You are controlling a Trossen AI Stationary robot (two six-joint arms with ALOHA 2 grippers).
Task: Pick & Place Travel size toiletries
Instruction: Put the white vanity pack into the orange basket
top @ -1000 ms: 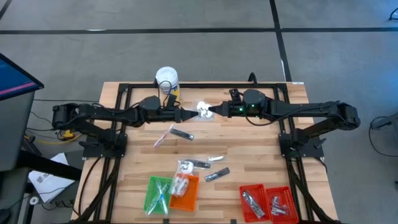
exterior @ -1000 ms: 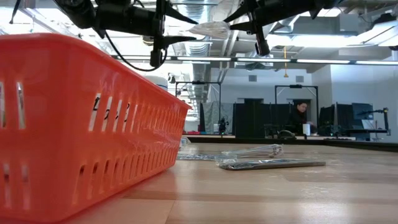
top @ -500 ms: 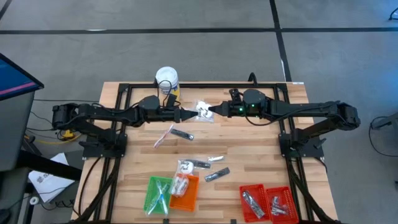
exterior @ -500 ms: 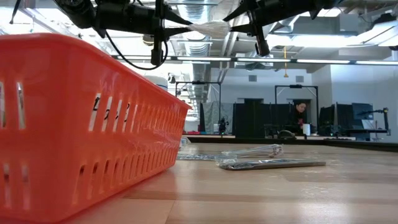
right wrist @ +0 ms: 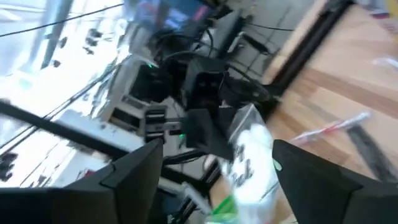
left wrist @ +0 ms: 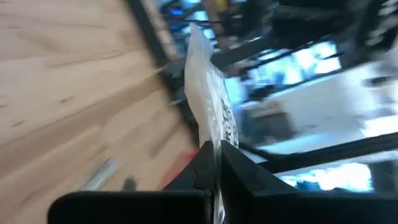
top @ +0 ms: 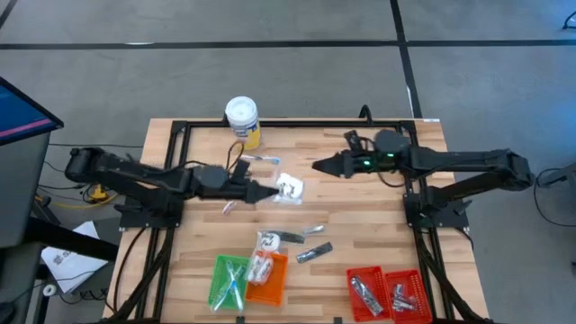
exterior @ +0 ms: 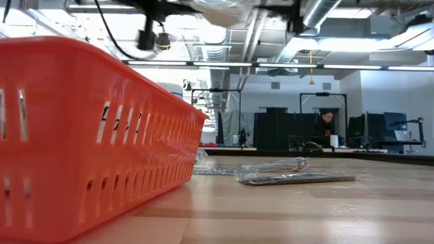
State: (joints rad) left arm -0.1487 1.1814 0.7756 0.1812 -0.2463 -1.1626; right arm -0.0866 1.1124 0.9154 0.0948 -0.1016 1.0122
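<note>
Above the tabletop (top: 378, 220): packet in left grip

Left gripper (top: 273, 192) pinches a white packet (top: 289, 188), lifted clear. Right gripper (top: 317, 166) stands wide and empty, apart from it. Likely next: carry the packet to a tray (top: 268, 279) nearer the front and release.

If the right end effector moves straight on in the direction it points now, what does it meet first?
Probably the white packet held by the left end effector. The right end effector, open, points toward it across the table, though their relative heights are unclear.
</note>
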